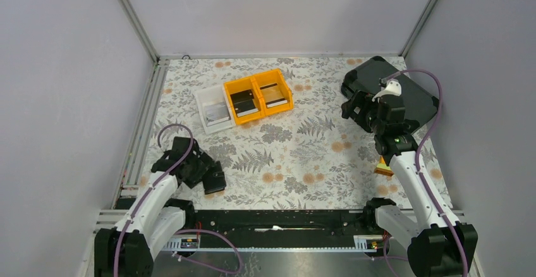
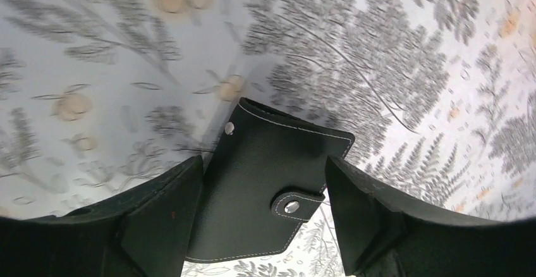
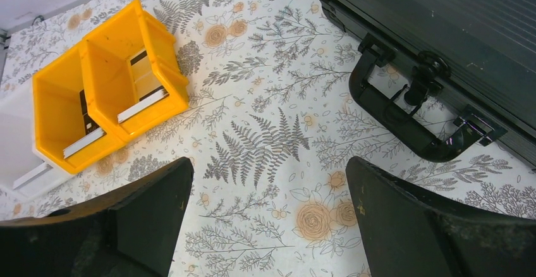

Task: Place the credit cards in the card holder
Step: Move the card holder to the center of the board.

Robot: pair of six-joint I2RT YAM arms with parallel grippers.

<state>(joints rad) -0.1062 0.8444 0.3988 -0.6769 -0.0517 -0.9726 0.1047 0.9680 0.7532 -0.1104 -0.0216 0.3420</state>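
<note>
The card holder (image 2: 259,182) is a closed black wallet with a snap tab, lying flat on the floral table; in the top view (image 1: 216,184) it sits at the front left. My left gripper (image 2: 264,166) is open just above it, one finger on each side, the left finger close to its edge; it also shows in the top view (image 1: 209,174). The credit cards lie in the bins: one silvery in the white bin (image 1: 216,114), one in each yellow bin (image 1: 245,105), (image 1: 274,95); two show in the right wrist view (image 3: 142,104), (image 3: 82,141). My right gripper (image 3: 268,166) is open and empty above the cloth.
A white bin (image 1: 203,100) and two yellow bins (image 1: 253,82) stand side by side at the back centre. A large black hard case (image 1: 414,93) with handle (image 3: 398,116) lies at the back right, beside my right gripper (image 1: 357,109). Walls enclose the table.
</note>
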